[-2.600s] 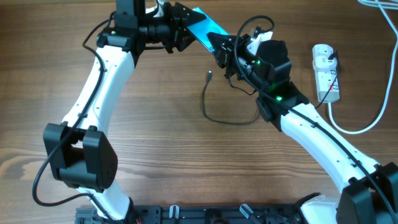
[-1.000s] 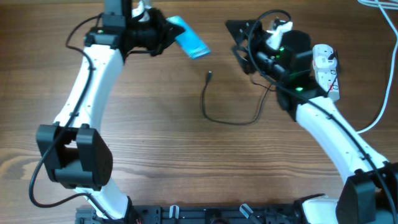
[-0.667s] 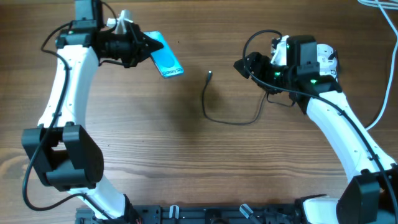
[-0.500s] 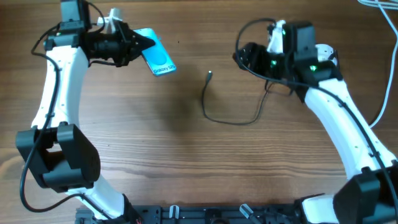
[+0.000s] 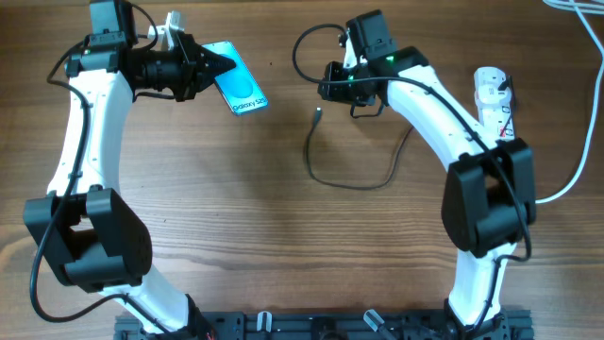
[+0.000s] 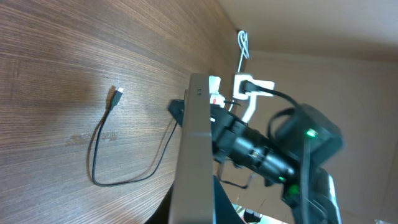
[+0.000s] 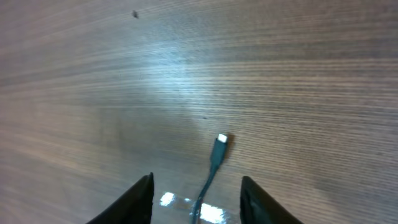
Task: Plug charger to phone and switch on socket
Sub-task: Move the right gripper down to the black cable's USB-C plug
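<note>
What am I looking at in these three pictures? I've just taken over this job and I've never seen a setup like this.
Two white robot arms with black joints work at a wooden table. The wide picture comes from a camera above the table. The other two come from a camera on each wrist.

The left gripper is shut on the phone and holds it off the table, blue screen up. Its wrist camera sees the phone edge-on.

The right gripper is open and empty. Its wrist picture shows it hovering over the charger's connector tip.

The charger lies in a loop on the table and runs under the right arm toward the socket near the right edge. The socket has its own white cord. The connector is not yet in the phone.
</note>
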{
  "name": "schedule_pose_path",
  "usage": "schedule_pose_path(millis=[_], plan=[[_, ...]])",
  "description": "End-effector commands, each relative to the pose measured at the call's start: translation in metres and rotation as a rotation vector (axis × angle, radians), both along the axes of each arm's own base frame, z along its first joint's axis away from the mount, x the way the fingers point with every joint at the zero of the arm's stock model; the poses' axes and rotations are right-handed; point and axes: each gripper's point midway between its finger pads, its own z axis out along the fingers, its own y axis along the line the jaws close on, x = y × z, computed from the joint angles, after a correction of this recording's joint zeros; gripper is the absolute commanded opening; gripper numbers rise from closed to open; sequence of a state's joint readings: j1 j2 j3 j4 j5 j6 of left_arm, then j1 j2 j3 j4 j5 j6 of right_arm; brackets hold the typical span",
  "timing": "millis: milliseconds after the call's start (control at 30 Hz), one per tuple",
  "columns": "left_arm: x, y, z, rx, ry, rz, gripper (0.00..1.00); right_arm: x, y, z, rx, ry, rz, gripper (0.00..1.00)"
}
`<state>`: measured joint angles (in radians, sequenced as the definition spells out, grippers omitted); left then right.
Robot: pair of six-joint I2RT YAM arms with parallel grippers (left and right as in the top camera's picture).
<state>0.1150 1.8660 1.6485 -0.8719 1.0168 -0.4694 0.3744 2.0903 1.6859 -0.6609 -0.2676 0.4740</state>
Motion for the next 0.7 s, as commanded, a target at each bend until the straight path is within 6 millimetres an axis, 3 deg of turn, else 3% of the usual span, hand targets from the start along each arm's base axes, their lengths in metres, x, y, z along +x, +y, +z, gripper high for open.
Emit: schedule_pose_path(millis=[0, 333, 667], plan=[[-0.004, -0.004, 0.018, -0.036, -0.028, -0.016, 0.04, 0.008, 0.01, -0.012, -0.009, -0.011, 0.003, 0.36], [-0.004, -0.004, 0.018, -0.036, -0.028, -0.016, 0.04, -0.001, 0.026, -0.066, -0.049, 0.065, 0.013, 0.31], [-0.004, -0.004, 0.018, -0.037, -0.025, -0.015, 0.04, -0.006, 0.027, -0.102, -0.079, 0.127, -0.029, 0.29]])
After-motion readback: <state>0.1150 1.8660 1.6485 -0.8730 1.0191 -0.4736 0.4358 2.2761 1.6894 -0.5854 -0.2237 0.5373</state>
